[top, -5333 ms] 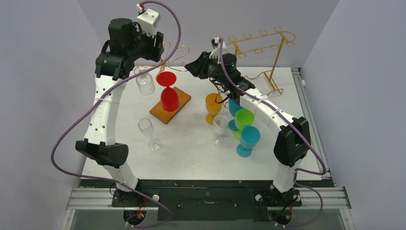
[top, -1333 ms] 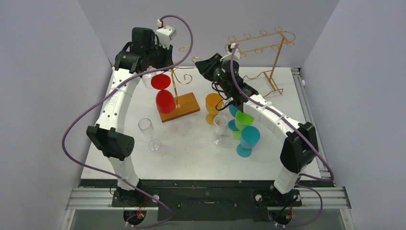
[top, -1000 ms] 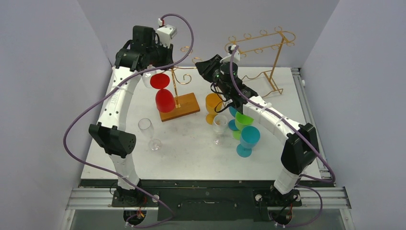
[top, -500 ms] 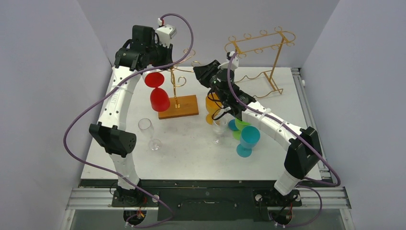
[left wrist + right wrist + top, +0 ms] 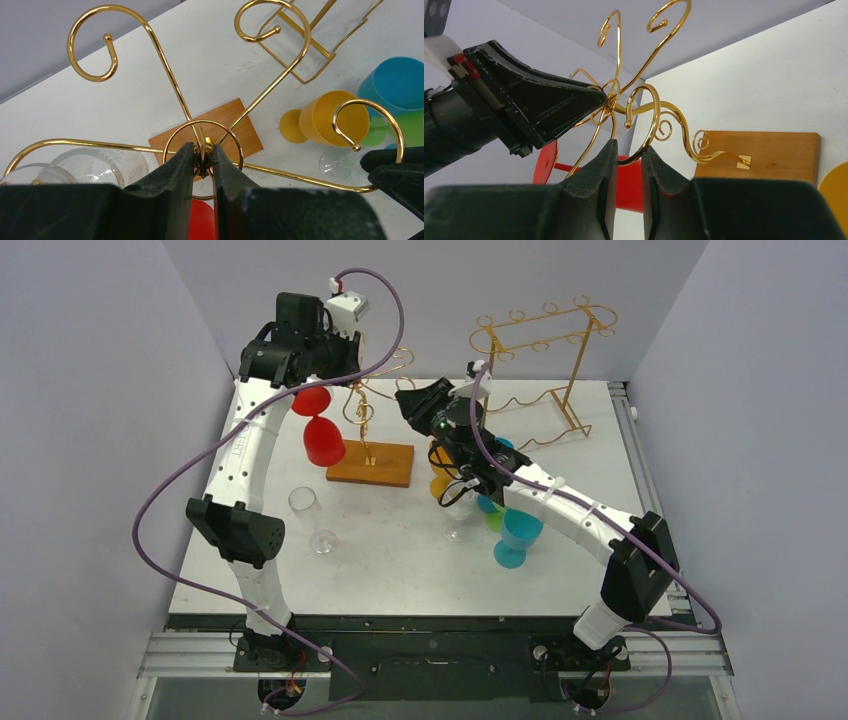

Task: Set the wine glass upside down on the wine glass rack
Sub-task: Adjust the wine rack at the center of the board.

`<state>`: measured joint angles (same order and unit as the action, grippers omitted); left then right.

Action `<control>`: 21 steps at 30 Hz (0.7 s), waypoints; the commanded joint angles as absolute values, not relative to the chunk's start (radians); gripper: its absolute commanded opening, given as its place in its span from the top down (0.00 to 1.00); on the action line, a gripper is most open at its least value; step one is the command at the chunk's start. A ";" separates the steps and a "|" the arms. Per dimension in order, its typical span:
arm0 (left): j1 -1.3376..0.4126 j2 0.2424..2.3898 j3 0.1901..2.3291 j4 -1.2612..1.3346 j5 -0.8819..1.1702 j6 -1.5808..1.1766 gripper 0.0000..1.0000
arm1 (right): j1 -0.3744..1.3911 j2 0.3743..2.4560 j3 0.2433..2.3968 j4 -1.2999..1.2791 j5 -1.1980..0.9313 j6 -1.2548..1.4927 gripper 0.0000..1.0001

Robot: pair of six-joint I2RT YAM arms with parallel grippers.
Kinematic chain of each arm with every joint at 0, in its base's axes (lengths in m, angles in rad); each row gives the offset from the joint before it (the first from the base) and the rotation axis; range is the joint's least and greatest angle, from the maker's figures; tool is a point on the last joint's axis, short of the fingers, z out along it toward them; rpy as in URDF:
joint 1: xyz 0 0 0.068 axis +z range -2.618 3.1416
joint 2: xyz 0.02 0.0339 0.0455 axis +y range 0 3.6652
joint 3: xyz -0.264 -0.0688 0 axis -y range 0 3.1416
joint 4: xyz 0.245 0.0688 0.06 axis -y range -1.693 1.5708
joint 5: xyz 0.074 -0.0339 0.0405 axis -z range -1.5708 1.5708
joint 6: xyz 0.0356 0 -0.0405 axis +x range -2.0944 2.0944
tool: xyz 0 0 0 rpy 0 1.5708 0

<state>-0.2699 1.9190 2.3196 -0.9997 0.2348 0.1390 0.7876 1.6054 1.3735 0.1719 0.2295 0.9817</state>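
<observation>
The wine glass rack [image 5: 372, 464] is the gold wire tree with curly arms. Its flat brown wood base looks to be resting on the white table [image 5: 400, 570]. Both robot arms have hold of it.

The left gripper [image 5: 204, 159] has its two black fingers squeezed almost together. They pinch the very middle of the rack's top, where the curly arms meet. The right gripper [image 5: 629, 146] comes in from the rack's right side. It pinches one curly arm between its fingers, which are nearly closed too.

A red wine glass [image 5: 322, 440] hangs upside down on the rack's left side, foot up and cup down, just beside the stem. In the left wrist view, a clear glass [image 5: 100, 165] shows under another arm of the rack. I cannot tell if it hangs there.

In front of the rack and a bit to the left, a clear wine glass [image 5: 305, 504] stands the right way up, well apart from the base. To the rack's right stand an orange glass [image 5: 325, 117], a green glass [image 5: 405, 127] and a blue glass [image 5: 520, 527]. Behind the rack, to the right, is a taller gold wire frame [image 5: 545, 340].
</observation>
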 commanded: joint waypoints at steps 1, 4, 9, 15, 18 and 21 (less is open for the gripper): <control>-0.274 1.961 2.332 -0.822 0.190 0.156 0.86 | 0.882 1.591 1.339 0.032 0.028 0.907 1.00; -0.274 1.954 2.337 -0.824 0.194 0.159 0.82 | 0.878 1.578 1.344 0.029 0.027 0.890 0.95; -0.273 1.931 2.340 -0.842 0.208 0.173 0.60 | 0.844 1.540 1.325 0.019 0.030 0.867 0.87; -0.275 1.877 2.272 -0.816 0.237 0.187 0.45 | 0.805 1.524 1.300 0.008 0.019 0.864 0.83; -0.275 1.873 2.263 -0.814 0.246 0.187 0.45 | 0.775 1.531 1.310 0.003 0.017 0.873 0.83; -0.275 1.878 2.254 -0.812 0.248 0.190 0.45 | 0.746 1.552 1.325 0.003 0.015 0.893 0.85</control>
<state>-0.2718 1.9263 2.2585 -0.8707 0.2245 0.1791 0.7719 1.5261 1.3254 0.0879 0.0460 0.9291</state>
